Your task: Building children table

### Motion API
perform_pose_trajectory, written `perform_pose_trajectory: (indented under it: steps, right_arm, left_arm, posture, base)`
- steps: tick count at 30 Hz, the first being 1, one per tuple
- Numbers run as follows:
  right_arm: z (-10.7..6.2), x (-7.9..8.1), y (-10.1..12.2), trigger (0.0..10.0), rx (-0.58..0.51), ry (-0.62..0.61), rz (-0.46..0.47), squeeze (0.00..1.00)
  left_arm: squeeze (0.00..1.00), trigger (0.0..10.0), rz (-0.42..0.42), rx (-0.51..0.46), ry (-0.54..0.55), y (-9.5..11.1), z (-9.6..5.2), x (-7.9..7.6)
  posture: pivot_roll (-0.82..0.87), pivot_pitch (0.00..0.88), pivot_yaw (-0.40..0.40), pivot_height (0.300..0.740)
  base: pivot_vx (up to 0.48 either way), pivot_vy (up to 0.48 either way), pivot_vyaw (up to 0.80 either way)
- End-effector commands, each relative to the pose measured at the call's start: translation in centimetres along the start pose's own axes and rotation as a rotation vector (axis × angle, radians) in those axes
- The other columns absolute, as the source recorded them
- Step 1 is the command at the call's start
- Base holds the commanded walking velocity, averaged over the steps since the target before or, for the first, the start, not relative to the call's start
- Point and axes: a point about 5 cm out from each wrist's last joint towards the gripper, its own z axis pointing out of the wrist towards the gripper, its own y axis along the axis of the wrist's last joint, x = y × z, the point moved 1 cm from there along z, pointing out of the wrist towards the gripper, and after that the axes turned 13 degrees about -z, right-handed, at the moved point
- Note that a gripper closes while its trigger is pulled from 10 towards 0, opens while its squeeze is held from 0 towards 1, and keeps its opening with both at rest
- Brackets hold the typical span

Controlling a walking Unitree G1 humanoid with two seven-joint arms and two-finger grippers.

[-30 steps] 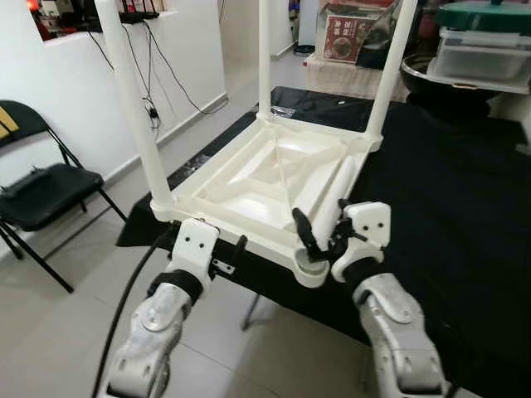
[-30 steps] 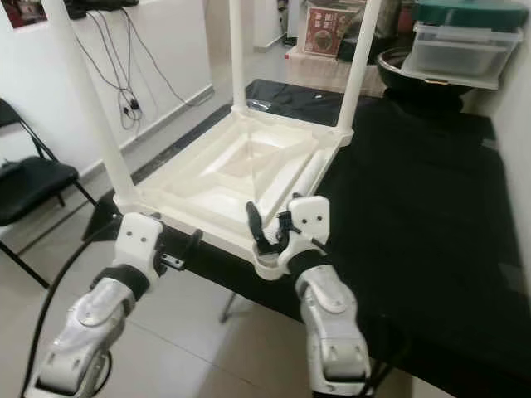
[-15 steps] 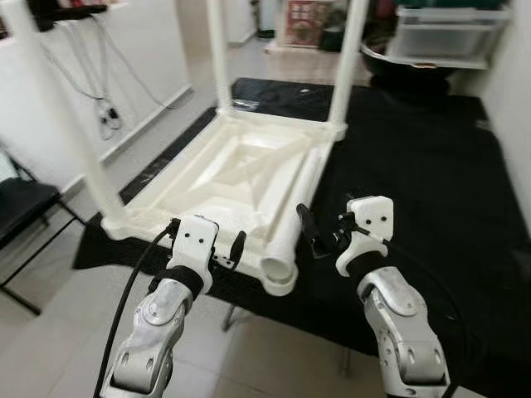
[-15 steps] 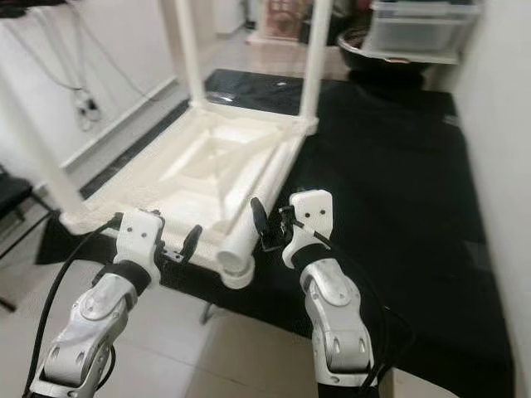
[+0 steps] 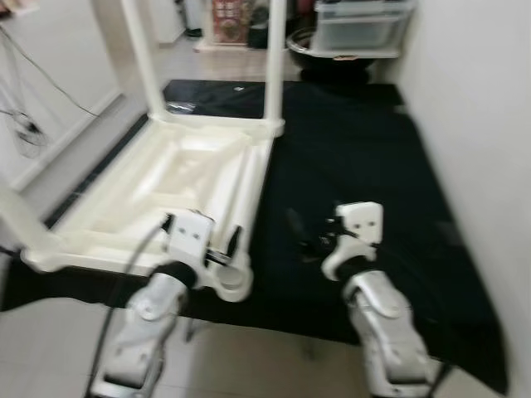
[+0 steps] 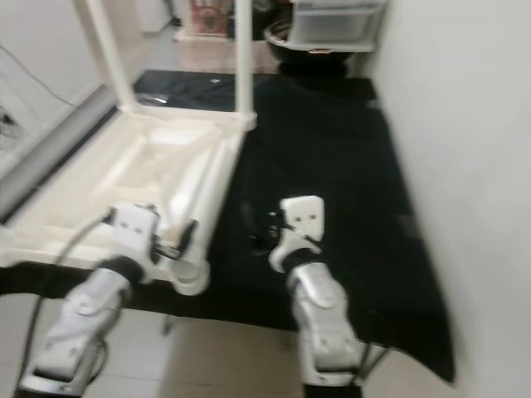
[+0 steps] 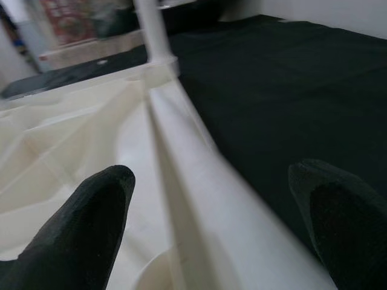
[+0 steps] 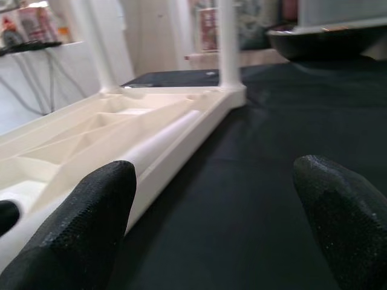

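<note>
A white plastic children's table (image 5: 178, 166) lies upside down on a black cloth (image 5: 348, 149). Two legs (image 5: 143, 58) (image 5: 275, 58) stand up at its far corners, and a third (image 5: 17, 220) at the near left. A loose white leg (image 5: 242, 186) lies along the table's right edge. My left gripper (image 5: 217, 247) is open at the near right corner, its fingers (image 7: 91, 211) either side of that loose leg (image 7: 199, 181). To the table's right, my right gripper (image 5: 314, 240) hangs open over the cloth, with nothing between its fingers (image 8: 78, 223). The picture is blurred.
A white wall (image 5: 473, 124) runs close along the right of the cloth. At the back stand a black bowl (image 5: 332, 62) and a clear storage box (image 5: 361, 25). Cables (image 5: 25, 124) hang on the left wall. Tiled floor (image 5: 249, 365) lies below the near edge.
The camera has swung right. My right gripper has come off the table's near right corner onto the cloth. My left gripper has shifted from the near left leg to that corner.
</note>
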Motion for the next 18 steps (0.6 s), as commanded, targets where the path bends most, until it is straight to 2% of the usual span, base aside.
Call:
perform_pose_trajectory:
  steps: [1,7,15,18]
  right_arm:
    - [0.0,-0.1,-0.4,10.0,0.014,-0.011,0.018,0.00]
    - [0.1,-0.1,-0.4,10.0,0.003,-0.017,0.026,0.00]
    - [0.1,-0.2,0.1,10.0,-0.031,-0.012,0.027,0.00]
    - [0.2,-0.2,0.7,10.0,-0.060,0.013,-0.014,0.00]
  left_arm:
    - [0.00,10.0,0.002,0.029,0.001,-0.6,0.1,0.2]
    - [0.00,10.0,0.006,0.030,0.003,-0.5,0.2,0.3]
    - [0.00,10.0,0.018,0.022,0.009,-0.4,0.2,0.4]
    - [0.00,10.0,0.023,0.000,0.015,0.0,0.2,0.4]
  posture:
    - [-0.08,0.074,0.055,0.740]
    - [-0.08,0.071,0.056,0.740]
    - [-0.08,0.074,0.050,0.740]
    - [-0.08,0.076,0.051,0.740]
  base:
    - [0.000,0.000,-0.80]
    - [0.000,0.000,-0.80]
    - [0.000,0.457,0.00]
    - [0.000,0.000,0.00]
